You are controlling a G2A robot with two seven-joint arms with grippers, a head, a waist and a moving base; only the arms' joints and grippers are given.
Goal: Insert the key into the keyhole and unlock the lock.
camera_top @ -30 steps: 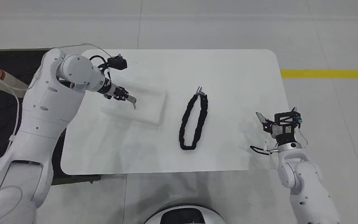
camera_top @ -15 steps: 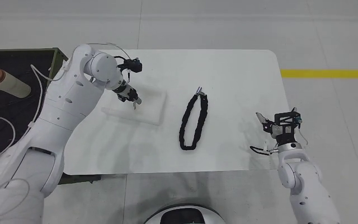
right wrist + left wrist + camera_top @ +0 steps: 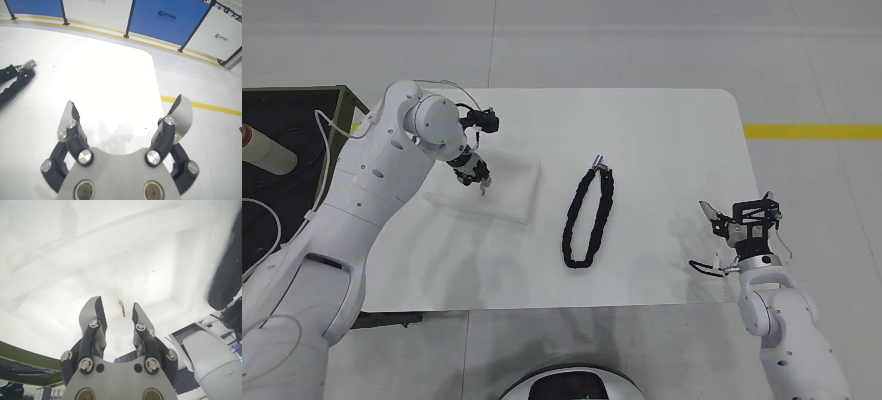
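Key not gripped; lock lies untouched at mid-table.
Nearest you, your right gripper [image 3: 125,100] sits at the near right edge of the table [image 3: 662,130], its jaws spread wide and holding nothing. Further in, the black chain [image 3: 582,225] lies in a closed loop at mid-table, with its silver lock [image 3: 597,160] at the far end, well apart from both grippers. Beyond that, to the left, your left gripper [image 3: 116,306] is over the white pad [image 3: 517,195], jaws narrowly parted. The key [image 3: 122,308] shows edge-on on the pad between the two fingertips, touching neither. Whether the fingertips touch the pad cannot be told.
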